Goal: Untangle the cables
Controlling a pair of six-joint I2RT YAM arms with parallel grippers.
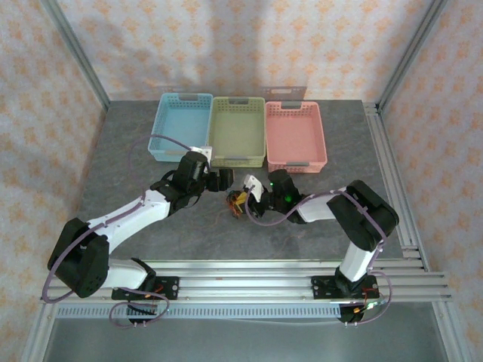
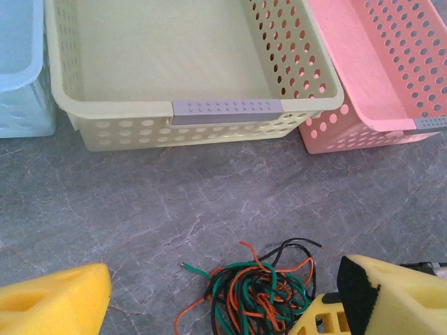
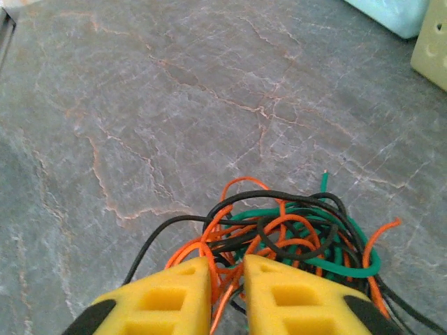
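Note:
The cables (image 1: 238,202) are a small knotted bundle of thin orange, green and black wires (image 2: 262,289) lying on the grey table between the two arms. My right gripper (image 3: 227,265) has its yellow fingers (image 3: 174,296) nearly together at the bundle's near edge, with orange strands (image 3: 293,230) pinched in the narrow gap. From above, the right gripper (image 1: 253,192) touches the bundle's right side. My left gripper (image 2: 225,276) is open wide, its fingers far apart and the bundle low between them. It hovers just left of the wires (image 1: 220,179).
Three perforated baskets stand in a row behind the bundle: blue (image 1: 181,124), green (image 1: 238,128) and pink (image 1: 296,134). The green basket's front wall (image 2: 227,112) is close ahead of the left gripper. Metal rails (image 1: 249,271) run along the near edge.

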